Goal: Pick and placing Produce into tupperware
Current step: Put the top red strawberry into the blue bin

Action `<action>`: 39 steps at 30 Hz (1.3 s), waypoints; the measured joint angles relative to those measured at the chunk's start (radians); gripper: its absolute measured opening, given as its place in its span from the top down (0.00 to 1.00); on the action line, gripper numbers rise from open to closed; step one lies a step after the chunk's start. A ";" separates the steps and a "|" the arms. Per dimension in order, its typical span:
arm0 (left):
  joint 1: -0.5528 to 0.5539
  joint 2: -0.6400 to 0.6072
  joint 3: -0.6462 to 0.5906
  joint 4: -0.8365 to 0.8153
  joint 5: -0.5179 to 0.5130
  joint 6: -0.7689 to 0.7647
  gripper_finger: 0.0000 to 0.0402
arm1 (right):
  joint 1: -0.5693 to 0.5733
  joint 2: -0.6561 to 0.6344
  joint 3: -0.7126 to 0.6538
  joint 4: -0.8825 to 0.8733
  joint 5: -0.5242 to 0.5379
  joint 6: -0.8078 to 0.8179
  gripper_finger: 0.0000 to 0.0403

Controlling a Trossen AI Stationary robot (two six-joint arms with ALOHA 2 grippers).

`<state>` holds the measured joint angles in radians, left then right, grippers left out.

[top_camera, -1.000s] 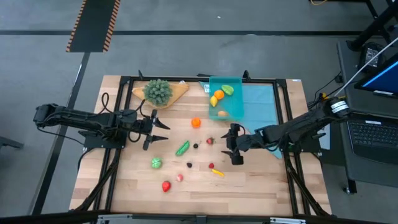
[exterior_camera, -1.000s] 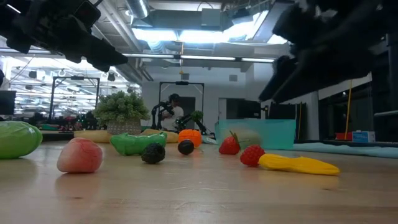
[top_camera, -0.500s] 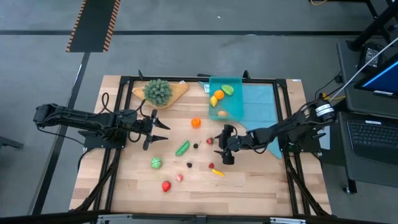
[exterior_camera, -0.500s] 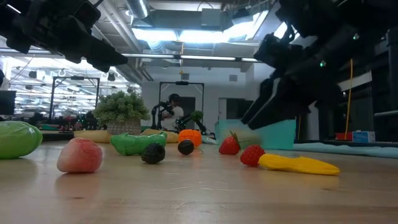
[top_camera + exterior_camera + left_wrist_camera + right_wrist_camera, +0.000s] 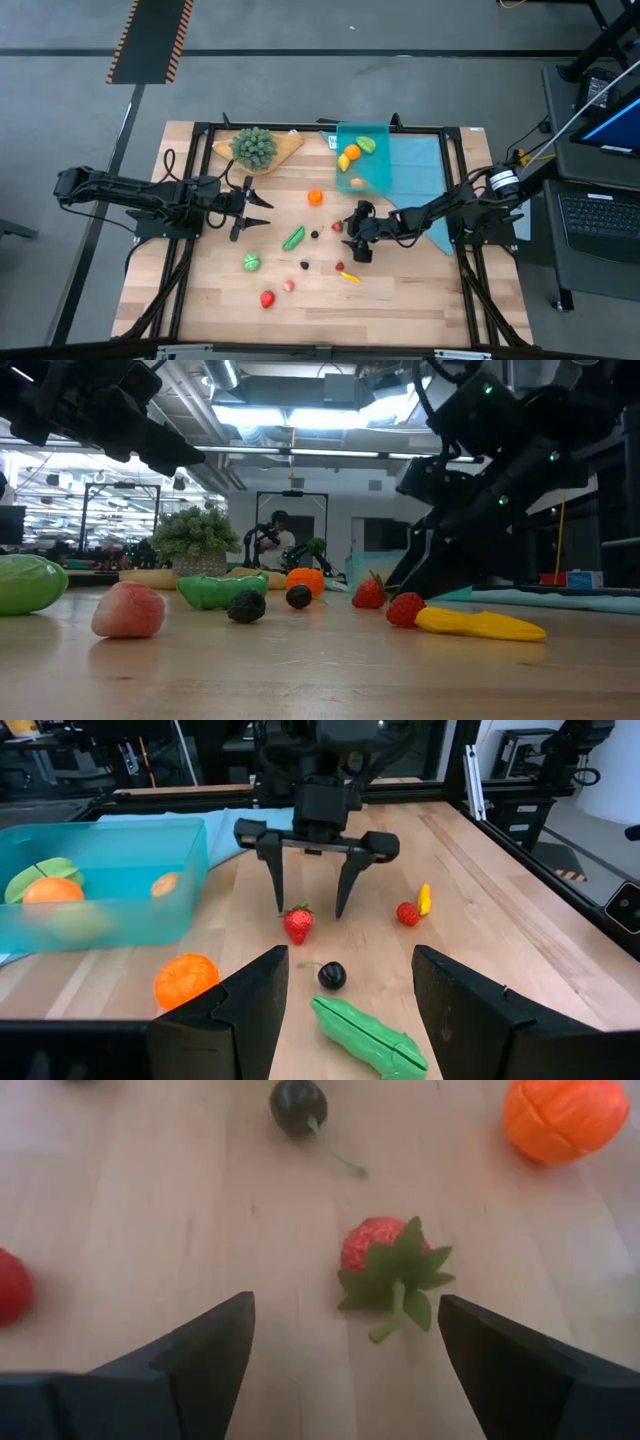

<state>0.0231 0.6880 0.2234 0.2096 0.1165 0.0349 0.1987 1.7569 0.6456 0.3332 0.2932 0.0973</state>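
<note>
My right gripper [image 5: 352, 236] stands open and low over the table, its fingers on either side of a red strawberry [image 5: 385, 1252] with a green leaf cap, just short of it and not touching. The left wrist view shows this gripper [image 5: 310, 910] right behind the strawberry [image 5: 297, 924]. Near it on the wood lie a dark cherry [image 5: 314, 235], a green pod [image 5: 293, 238], an orange [image 5: 315, 197], a small red piece [image 5: 340, 267] and a yellow piece [image 5: 350, 277]. The teal tupperware [image 5: 380, 172] holds some produce. My left gripper [image 5: 258, 212] waits open at the left.
A bushy green plant on a tan board [image 5: 255, 147] stands at the far left. A light-blue cloth [image 5: 418, 165] lies to the right of the tupperware. More produce [image 5: 251, 262] lies toward the near left. Black frame rails [image 5: 190, 180] edge the table.
My right gripper has come down and moved toward the table's left, closing in on the strawberry, and has tipped further downward. Its fingers have stayed open. The produce has not moved.
</note>
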 joint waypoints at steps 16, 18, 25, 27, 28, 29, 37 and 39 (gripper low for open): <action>0.000 0.000 0.000 0.000 0.000 0.000 0.49 | -0.008 -0.003 0.000 0.013 0.000 0.003 0.51; 0.000 0.000 0.000 -0.001 0.000 0.000 0.49 | -0.008 -0.003 0.000 0.013 0.000 0.003 0.53; 0.000 0.000 0.000 -0.001 0.000 0.000 0.49 | -0.009 -0.003 0.000 0.014 0.000 0.002 0.60; 0.000 0.000 0.000 -0.005 0.000 0.000 0.49 | -0.009 -0.003 0.000 0.014 0.000 0.002 0.62; 0.000 0.000 0.000 -0.010 0.000 0.000 0.49 | -0.009 -0.003 0.000 0.014 0.000 0.001 0.63; 0.000 0.000 0.000 -0.014 0.000 0.000 0.49 | -0.009 -0.003 0.000 0.014 0.000 0.001 0.64; 0.000 0.000 0.000 -0.017 0.000 0.000 0.49 | -0.009 -0.003 0.000 0.014 0.001 -0.015 0.76; 0.000 0.000 0.000 -0.017 0.000 0.000 0.49 | -0.011 -0.003 0.000 0.014 0.001 -0.037 0.80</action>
<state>0.0231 0.6880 0.2234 0.1925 0.1166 0.0349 0.1875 1.7535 0.6453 0.3470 0.2943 0.0602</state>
